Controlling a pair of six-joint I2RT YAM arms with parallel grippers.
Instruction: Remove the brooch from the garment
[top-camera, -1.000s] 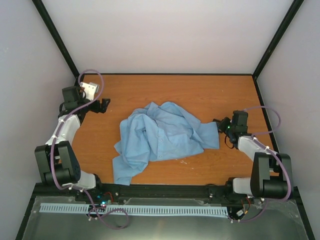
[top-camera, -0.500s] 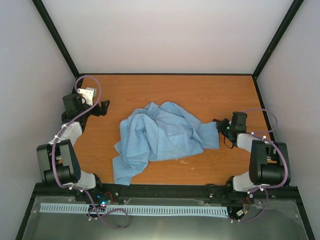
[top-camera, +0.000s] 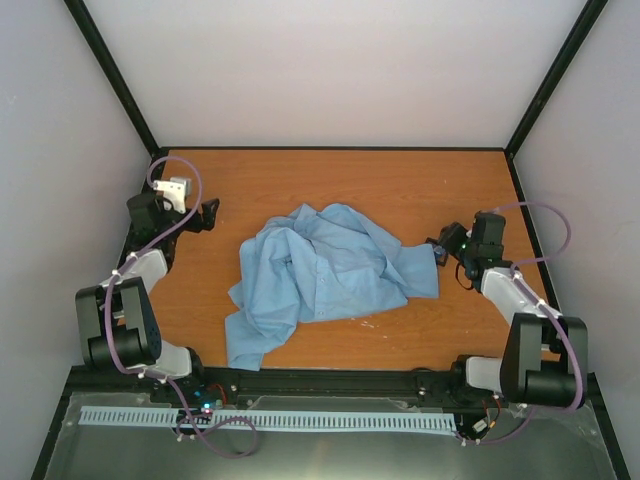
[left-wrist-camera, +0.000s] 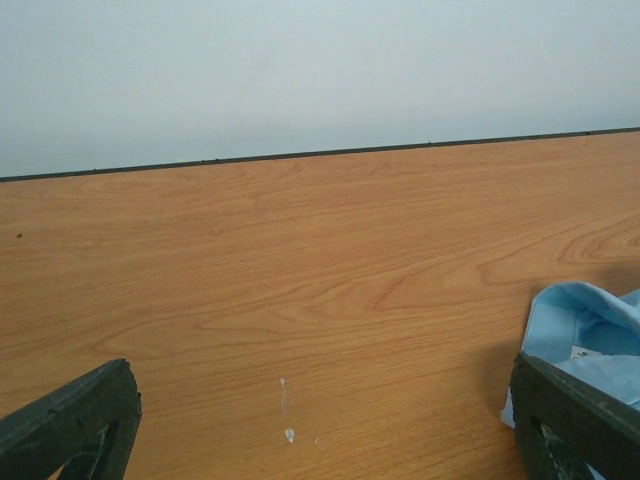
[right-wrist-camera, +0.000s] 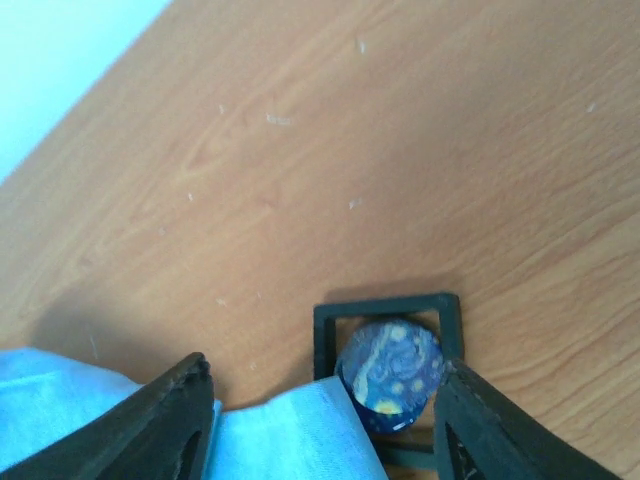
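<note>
Where the right gripper looked down on the worktop, its two dark fingers stood wide apart and pinched nothing. Between them lay the brooch, a small round dark blue disc with yellow swirls. It sat much nearer the finger on the right of that view than the other one, but whether it touched that finger could not be told. A thin black square outline framed the disc, and what it belonged to was unclear. The pale blue edge of the garment reached the brooch from the left and seemed to meet it.

Seen from above, this gripper sat low at the right-hand edge of the garment and pointed left toward it. The right arm bent up from its base at the near right corner and ran along the worktop's right side. The brooch was small but could be picked out from above.

The left gripper was likewise spread wide and held nothing. Its wrist view showed the worktop between the fingers and a fold of the garment beside the right-hand one. The left arm was folded near the worktop's left edge, with its gripper pointing right, apart from the crumpled garment in the middle.
</note>
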